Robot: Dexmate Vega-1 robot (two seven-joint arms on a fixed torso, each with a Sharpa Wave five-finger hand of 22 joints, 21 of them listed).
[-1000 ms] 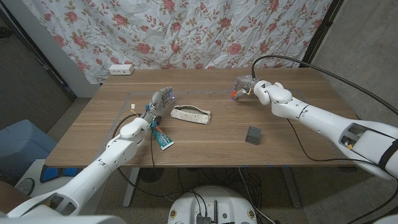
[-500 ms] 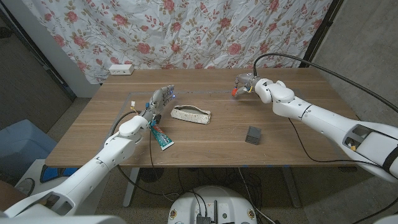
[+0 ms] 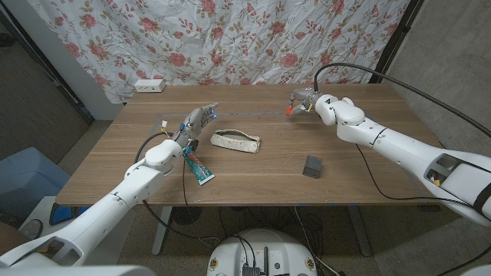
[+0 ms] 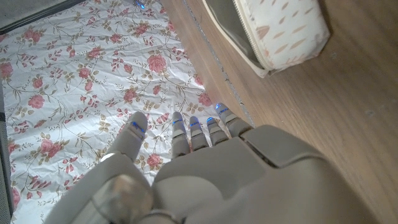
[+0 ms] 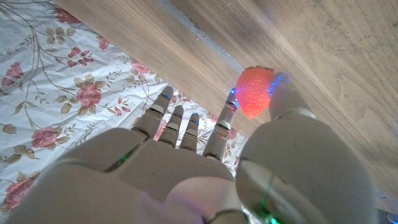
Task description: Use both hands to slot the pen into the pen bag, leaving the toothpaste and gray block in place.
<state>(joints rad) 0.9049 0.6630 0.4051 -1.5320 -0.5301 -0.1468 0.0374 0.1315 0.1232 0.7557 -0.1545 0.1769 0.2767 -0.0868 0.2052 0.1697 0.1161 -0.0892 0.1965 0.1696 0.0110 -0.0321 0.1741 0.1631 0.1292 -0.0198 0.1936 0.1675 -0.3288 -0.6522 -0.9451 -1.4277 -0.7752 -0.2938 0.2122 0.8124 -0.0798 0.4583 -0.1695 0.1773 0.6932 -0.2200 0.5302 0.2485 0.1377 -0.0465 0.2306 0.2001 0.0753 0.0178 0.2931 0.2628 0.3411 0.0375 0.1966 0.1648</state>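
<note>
The cream pen bag lies mid-table; in the left wrist view its unzipped end shows just beyond my fingers. My left hand hovers beside the bag's left end, fingers apart, holding nothing. The toothpaste tube lies near the front edge, below that hand. The gray block sits at front right. At the far right of the table my right hand pinches a small red strawberry-shaped thing between thumb and a finger. I see no plain pen shaft.
A white power strip lies at the table's back left corner. A floral curtain hangs close behind the far edge. Thin tape lines mark the tabletop behind the bag.
My right hand has risen slightly, and the red thing went with it. My left hand has stretched a little farther out beside the bag.
</note>
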